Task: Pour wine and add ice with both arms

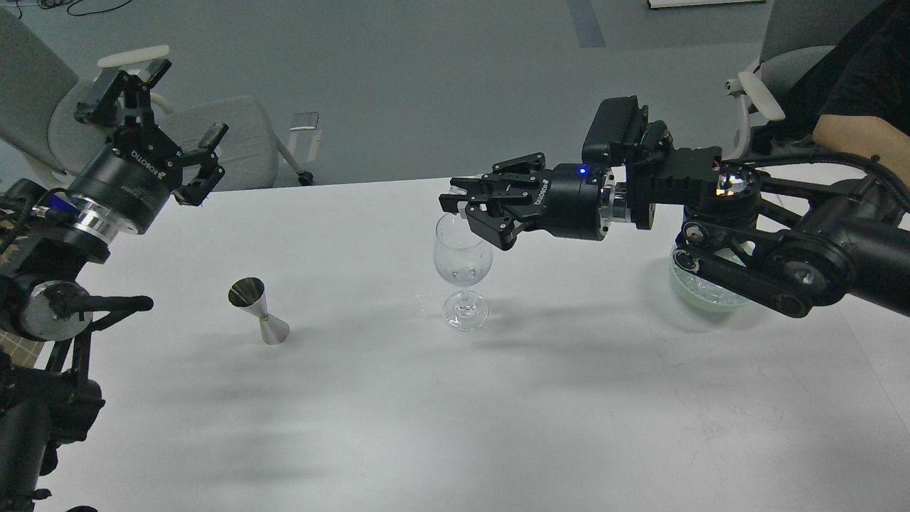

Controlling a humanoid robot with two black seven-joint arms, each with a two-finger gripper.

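A clear stemmed wine glass [462,267] stands upright at the table's middle, with a few small clear bits in the bottom of its bowl. My right gripper [455,203] reaches in from the right and hovers just over the glass's rim, shut on a small pale ice cube [461,209]. The heap of ice [711,290] lies in a pale green bowl [681,284] at the right, mostly hidden behind my right arm. My left gripper [176,122] is open and empty, raised high at the far left, well away from the glass.
A steel hourglass-shaped jigger [257,311] stands on the white table [498,412] left of the glass. Grey office chairs [234,139] stand beyond the table's far edge. A person's bare forearm [853,139] rests at the upper right.
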